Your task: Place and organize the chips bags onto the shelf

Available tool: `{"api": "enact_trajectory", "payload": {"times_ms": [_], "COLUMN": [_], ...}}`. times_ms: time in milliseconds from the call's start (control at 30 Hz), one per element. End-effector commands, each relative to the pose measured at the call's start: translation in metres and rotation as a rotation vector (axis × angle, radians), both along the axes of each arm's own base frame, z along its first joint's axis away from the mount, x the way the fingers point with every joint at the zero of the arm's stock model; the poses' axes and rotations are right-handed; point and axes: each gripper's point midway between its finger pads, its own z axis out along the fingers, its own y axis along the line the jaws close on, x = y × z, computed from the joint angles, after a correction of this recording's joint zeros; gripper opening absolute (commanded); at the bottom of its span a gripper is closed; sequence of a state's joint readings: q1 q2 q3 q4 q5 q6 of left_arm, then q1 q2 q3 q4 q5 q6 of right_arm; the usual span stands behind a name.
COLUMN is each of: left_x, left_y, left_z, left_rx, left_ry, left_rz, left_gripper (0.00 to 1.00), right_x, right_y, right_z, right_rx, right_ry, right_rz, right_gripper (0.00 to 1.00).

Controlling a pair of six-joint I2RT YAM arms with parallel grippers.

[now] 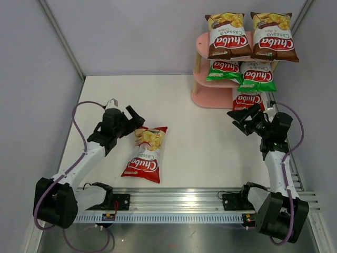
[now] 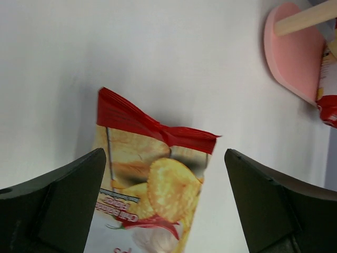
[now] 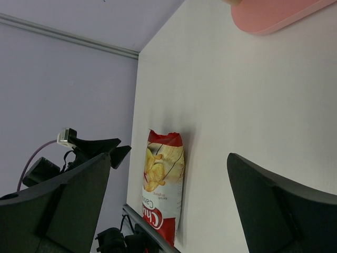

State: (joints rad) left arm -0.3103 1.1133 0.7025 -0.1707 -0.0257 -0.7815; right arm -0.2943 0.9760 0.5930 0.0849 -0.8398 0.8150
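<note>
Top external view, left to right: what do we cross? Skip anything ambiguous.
black left arm base → red chips bag lying flat → left brown chips bag on the pink shelf → right brown chips bag beside it

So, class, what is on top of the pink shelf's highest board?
The left brown bag and the right brown bag lie side by side. They cover nearly all of the top board; anything beneath them is hidden.

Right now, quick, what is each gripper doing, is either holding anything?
Left gripper: open, empty, at the top end of the red chips bag.
Right gripper: open, empty, near the shelf.
</note>
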Motion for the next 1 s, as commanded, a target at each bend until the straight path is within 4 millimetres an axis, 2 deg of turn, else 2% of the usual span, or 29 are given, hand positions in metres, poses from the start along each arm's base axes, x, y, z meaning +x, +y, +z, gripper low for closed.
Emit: {"api": "enact_trajectory", "payload": {"times_ms": [0,33,67,100,133,167,200,300,333,467,500,633,767,900,967], "left_x": [0.006,0.007,0.014,0.014,0.011,0.014,0.015,0.017,0.017,0.015,0.008,-0.004,-0.002,0.0,0.001], "left_y": [0.005,0.007,0.017,0.014,0.004,0.01,0.006,-0.001,0.0,0.0,-0.003,-0.016,-0.023,-0.028,-0.035], "left_z": [0.004,-0.004,-0.007,-0.017,-0.018,-0.023,-0.033,-0.049,-0.064,-0.093,-0.099,-0.107,-0.104,-0.11,-0.114], "left_rx": [0.026,0.013,-0.008,-0.04,-0.113,-0.138,-0.163,-0.181,-0.192,-0.217,-0.241,-0.344,-0.4,-0.427,-0.414], "left_ry": [-0.046,-0.043,-0.046,-0.037,-0.044,-0.054,-0.043,-0.034,0.012,0.031,0.041,0.04,-0.002,0.016,0.021], "left_rz": [-0.159,-0.182,-0.163,-0.197,-0.261,-0.253,-0.281,-0.341,-0.335,-0.343,-0.357,-0.401,-0.415,-0.401,-0.403], "left_gripper": [0.99,0.99,0.99,0.99,0.99,0.99,0.99,0.98,0.97,0.96,0.96,0.96,0.95,0.81,0.71], "right_x": [-0.003,-0.004,-0.006,-0.007,-0.008,-0.013,-0.014,-0.023,-0.023,-0.029,-0.03,-0.029,-0.03,-0.031,-0.032], "right_y": [0.008,0.009,0.011,0.013,0.015,0.019,0.022,0.035,0.038,0.046,0.048,0.051,0.055,0.059,0.061], "right_z": [0.022,0.024,0.025,0.029,0.031,0.032,0.039,0.043,0.043,0.049,0.05,0.051,0.049,0.048,0.047], "right_rx": [-0.027,-0.024,-0.014,-0.014,-0.006,0.021,0.018,0.035,0.034,0.017,0.016,0.009,0.013,0.016,0.011], "right_ry": [-0.081,-0.088,-0.093,-0.117,-0.129,-0.127,-0.173,-0.196,-0.198,-0.228,-0.228,-0.234,-0.227,-0.224,-0.223], "right_rz": [0.065,0.071,0.089,0.101,0.116,0.146,0.167,0.237,0.248,0.291,0.295,0.306,0.317,0.33,0.333], "right_gripper": [0.99,1.0,0.99,0.99,0.99,1.0,1.0,0.99,0.99,0.99,0.99,1.0,0.99,0.99,0.99]}}
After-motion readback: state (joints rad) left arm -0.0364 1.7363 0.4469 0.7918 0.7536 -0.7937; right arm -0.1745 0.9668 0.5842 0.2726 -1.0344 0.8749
